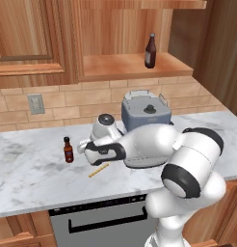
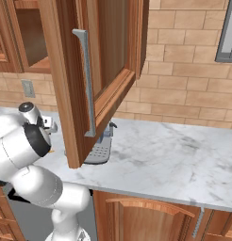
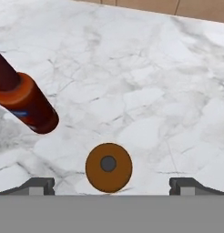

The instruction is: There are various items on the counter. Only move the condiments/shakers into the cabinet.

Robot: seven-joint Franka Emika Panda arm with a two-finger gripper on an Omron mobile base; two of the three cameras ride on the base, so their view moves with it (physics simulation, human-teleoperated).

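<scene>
Seen from straight above in the hand view, the tan wooden pepper shaker [image 3: 108, 167] stands on the marble counter [image 3: 145, 82] between my two wide-apart fingertips; my gripper [image 3: 112, 184] is open above it and holds nothing. The small red-labelled sauce bottle [image 3: 25, 102] stands just to one side. From the left base view that sauce bottle [image 1: 68, 150] is upright on the counter [image 1: 33, 178], left of my gripper [image 1: 84, 146], and my hand hides the shaker. The dark brown glass bottle [image 1: 150, 50] stands on the shelf floor of the open cabinet [image 1: 120, 65].
A grey coffee machine [image 1: 145, 113] stands behind my arm against the brick wall. A thin yellow stick [image 1: 98, 170] lies on the counter in front of my hand. An open wooden cabinet door [image 2: 89, 80] hangs over the counter in the right base view.
</scene>
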